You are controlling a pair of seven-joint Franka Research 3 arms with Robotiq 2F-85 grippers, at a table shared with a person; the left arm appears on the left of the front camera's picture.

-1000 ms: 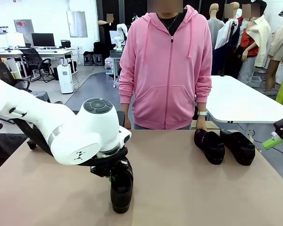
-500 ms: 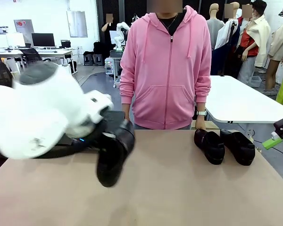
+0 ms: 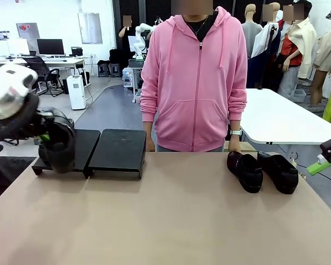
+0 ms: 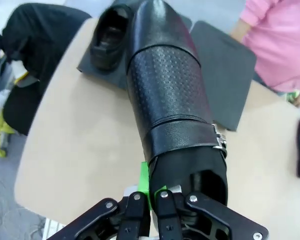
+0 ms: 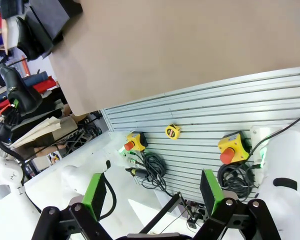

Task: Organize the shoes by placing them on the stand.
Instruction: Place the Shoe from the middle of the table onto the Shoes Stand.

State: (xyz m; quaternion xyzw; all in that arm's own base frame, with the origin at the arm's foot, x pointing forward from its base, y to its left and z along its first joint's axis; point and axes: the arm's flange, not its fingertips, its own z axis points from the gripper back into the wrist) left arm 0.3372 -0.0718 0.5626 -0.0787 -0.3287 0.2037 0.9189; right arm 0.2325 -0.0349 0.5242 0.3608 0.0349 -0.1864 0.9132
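Shoe (image 3: 58,148) now over stand (image 3: 119,150) left end.

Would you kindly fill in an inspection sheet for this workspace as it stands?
Surface: tan table, smooth.
Job's things: stand at far left; placed shoe on it; held shoe above it; third shoe and fourth shoe side by side at right.
Clutter: nothing seen.
Grippers: left gripper shut on held shoe; right gripper open, empty.
Cables: cables coiled by the slatted panel.
Surroundings: person in pink hoodie across the table.
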